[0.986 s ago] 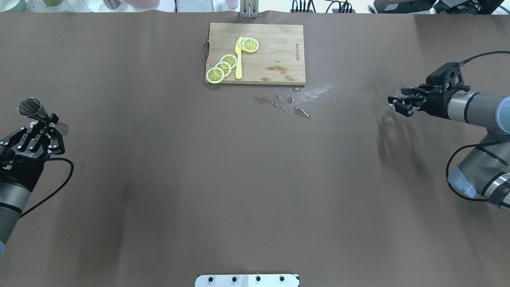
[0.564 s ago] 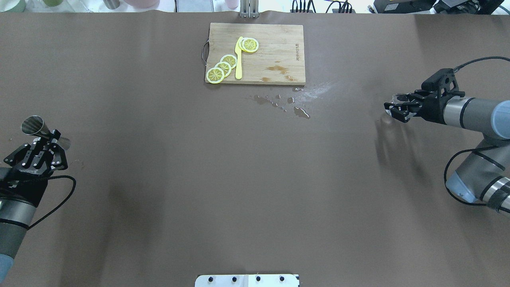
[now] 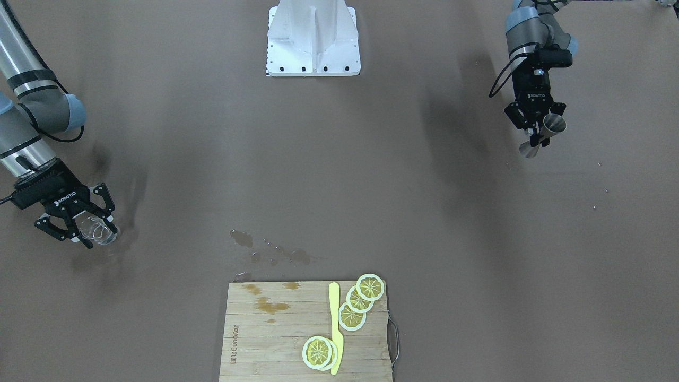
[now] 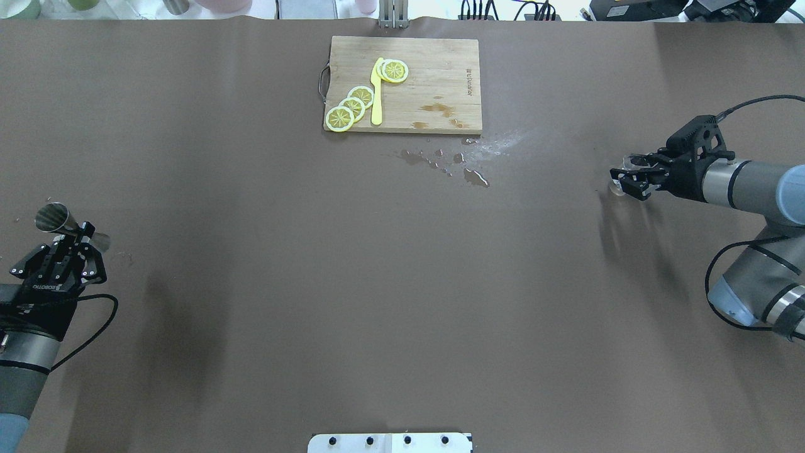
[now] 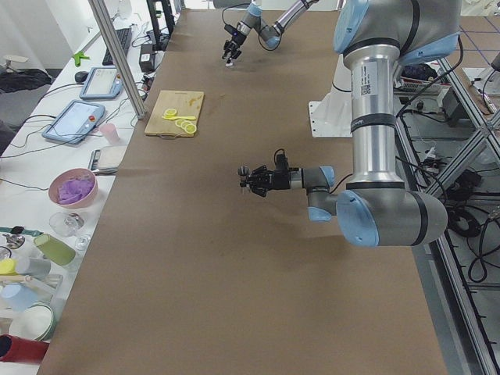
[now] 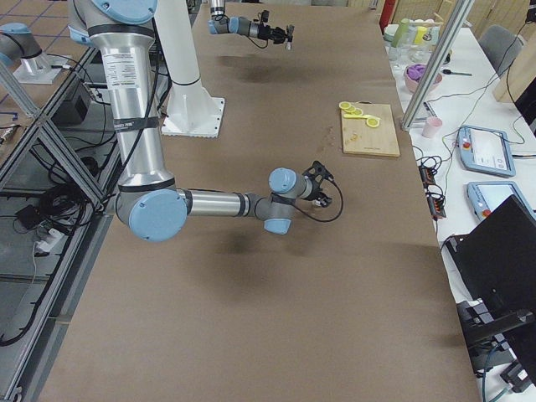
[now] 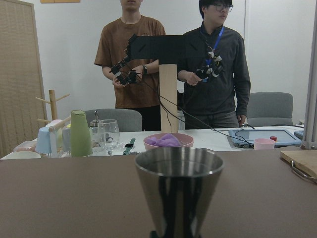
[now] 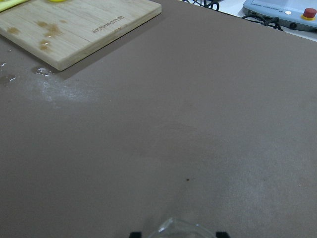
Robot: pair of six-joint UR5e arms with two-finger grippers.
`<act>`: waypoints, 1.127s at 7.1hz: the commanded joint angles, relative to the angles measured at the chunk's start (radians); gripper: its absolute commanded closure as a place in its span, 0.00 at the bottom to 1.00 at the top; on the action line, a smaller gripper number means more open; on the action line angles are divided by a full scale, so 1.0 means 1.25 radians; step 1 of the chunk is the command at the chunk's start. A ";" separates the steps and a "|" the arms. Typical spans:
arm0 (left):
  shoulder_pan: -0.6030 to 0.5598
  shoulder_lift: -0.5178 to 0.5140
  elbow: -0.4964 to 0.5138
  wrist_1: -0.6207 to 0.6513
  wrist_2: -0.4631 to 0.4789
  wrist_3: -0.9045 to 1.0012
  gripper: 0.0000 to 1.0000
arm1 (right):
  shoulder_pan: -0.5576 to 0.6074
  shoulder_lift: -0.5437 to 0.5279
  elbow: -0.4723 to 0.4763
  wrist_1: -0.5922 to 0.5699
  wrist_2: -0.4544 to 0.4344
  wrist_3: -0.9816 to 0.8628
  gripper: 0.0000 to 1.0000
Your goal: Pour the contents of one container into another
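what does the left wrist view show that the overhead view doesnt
Only the left wrist view: two people standing beyond the table. Only the overhead view: lemon slices, yellow knife, puddle, and the right gripper shut on a glass. Both: the metal cup and the cutting board.

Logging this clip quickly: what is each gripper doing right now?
Left gripper: shut on the metal jigger.
Right gripper: shut on the clear glass.
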 commanded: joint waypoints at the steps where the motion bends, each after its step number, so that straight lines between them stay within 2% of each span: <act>1: 0.007 -0.003 0.039 0.001 0.002 -0.034 1.00 | -0.003 -0.006 -0.002 0.001 0.000 -0.011 1.00; 2: 0.010 -0.007 0.051 0.002 0.002 -0.050 1.00 | -0.003 -0.006 -0.002 0.001 0.000 -0.012 1.00; 3: 0.013 -0.009 0.059 0.002 0.002 -0.058 1.00 | -0.004 -0.006 -0.002 0.000 0.000 -0.011 0.92; 4: 0.021 -0.010 0.072 0.004 0.004 -0.080 1.00 | -0.006 -0.006 -0.003 0.002 0.000 -0.011 0.44; 5: 0.023 -0.013 0.078 0.004 0.004 -0.085 1.00 | -0.006 -0.006 -0.004 0.022 -0.001 -0.011 0.00; 8: 0.029 -0.021 0.094 0.007 0.004 -0.103 1.00 | -0.003 -0.008 0.007 0.023 0.005 -0.011 0.00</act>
